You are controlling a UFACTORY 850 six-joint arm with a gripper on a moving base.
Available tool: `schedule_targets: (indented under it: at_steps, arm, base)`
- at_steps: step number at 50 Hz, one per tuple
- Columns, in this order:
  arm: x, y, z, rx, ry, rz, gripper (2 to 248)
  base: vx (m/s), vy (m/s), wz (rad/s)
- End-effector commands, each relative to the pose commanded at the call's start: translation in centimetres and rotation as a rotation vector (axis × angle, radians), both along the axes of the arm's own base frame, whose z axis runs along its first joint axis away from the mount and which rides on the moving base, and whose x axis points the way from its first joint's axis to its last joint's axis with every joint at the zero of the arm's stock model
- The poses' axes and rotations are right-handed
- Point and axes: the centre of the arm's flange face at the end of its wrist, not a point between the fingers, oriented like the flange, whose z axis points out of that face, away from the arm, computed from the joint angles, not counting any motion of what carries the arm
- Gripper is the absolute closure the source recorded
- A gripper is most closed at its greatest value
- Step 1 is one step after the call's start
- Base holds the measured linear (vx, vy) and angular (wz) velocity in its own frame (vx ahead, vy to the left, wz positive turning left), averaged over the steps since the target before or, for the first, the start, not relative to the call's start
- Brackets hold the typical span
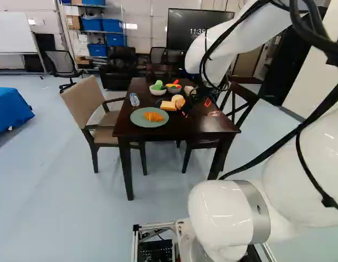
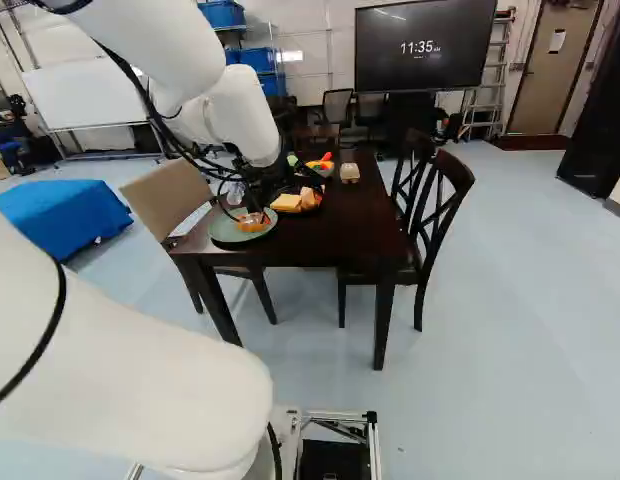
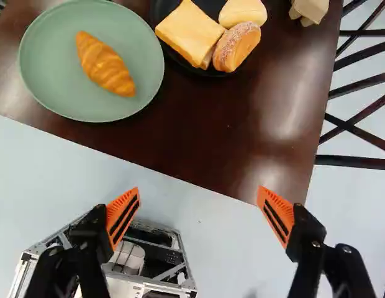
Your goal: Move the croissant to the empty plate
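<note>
Golden brown, the croissant lies on the green plate, all by itself. The black plate next to it has bread on it, so the move looks done to me. The gripper is wide, with nothing between its orange pads. If the croissant needs a nudge or a lift, it should be light and soft, with a thin skin that may flake. Best to hold its fat middle from the two long sides, softly. A hard pinch could squash it, and the thin ends could break.
</note>
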Motion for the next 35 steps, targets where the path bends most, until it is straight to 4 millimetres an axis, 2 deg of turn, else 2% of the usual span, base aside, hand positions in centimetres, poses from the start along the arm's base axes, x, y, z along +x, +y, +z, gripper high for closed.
schedule_targets:
  at_steps: [35]
  arm:
    - [-0.5,0.7,-3.8,0.048,-0.129,-0.044,3]
  base:
    - [0.0,0.0,0.0]
